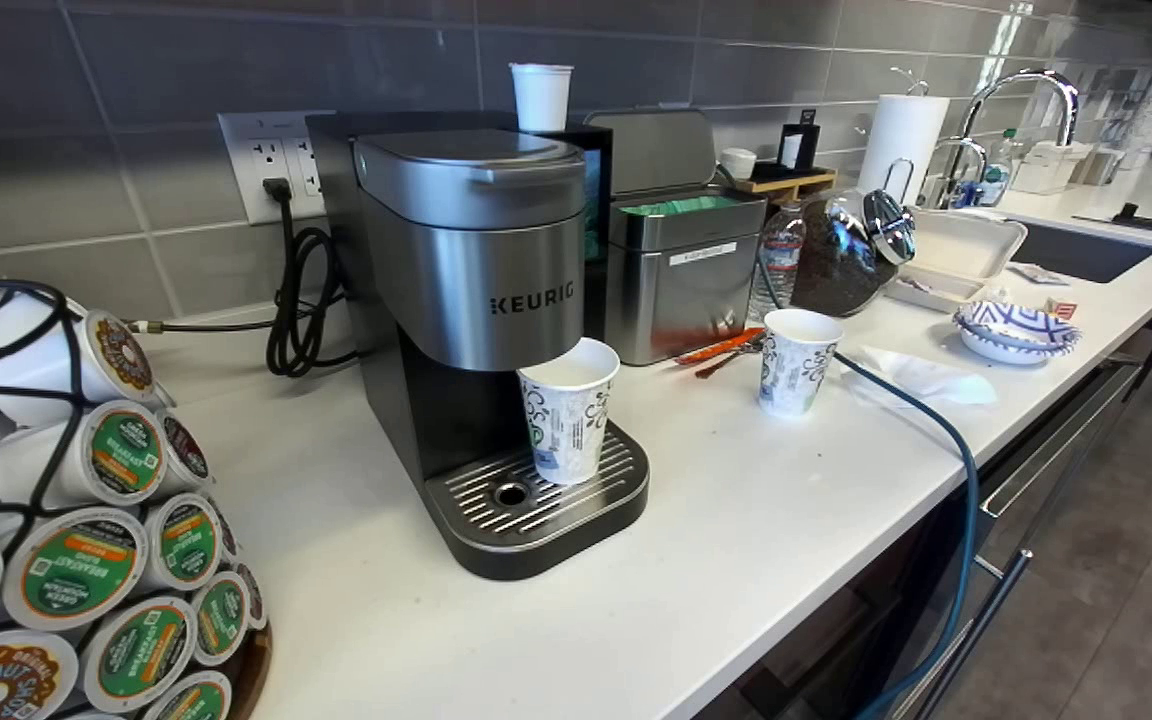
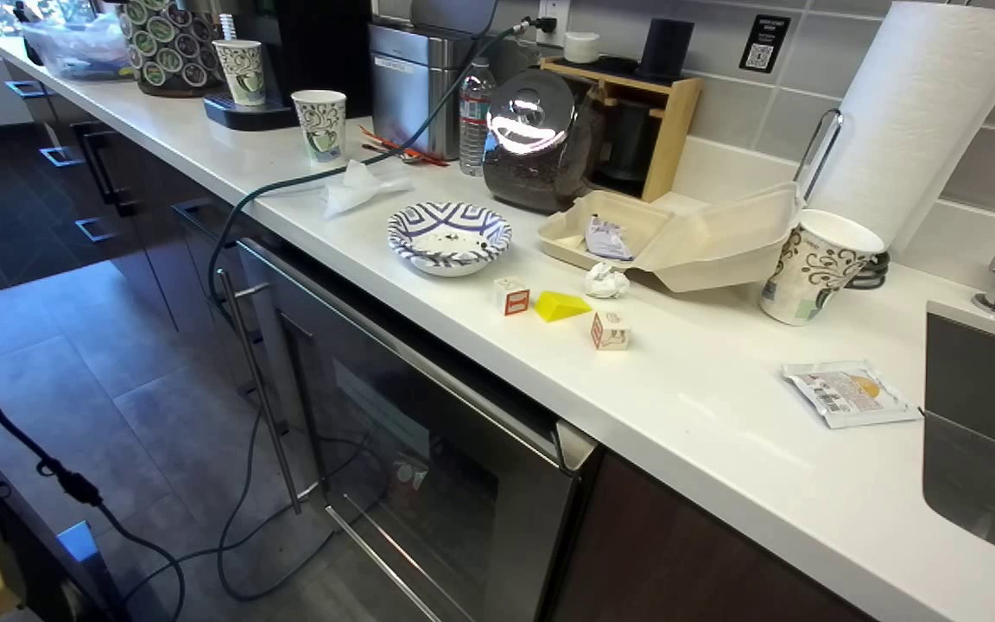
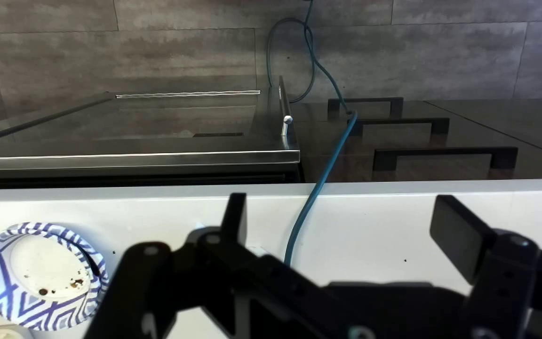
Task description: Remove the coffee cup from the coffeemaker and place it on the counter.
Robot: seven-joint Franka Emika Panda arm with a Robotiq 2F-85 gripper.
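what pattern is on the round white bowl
Blue geometric lines on the bowl, clearest in the wrist view.

Three single patterned cups, two cubes, one wedge.

White counter: coffeemaker, blue-patterned bowl, yellow wedge, cable over edge, probably napkin.

patterned coffee cup, upright on drip tray, grey-black coffeemaker, pale counter
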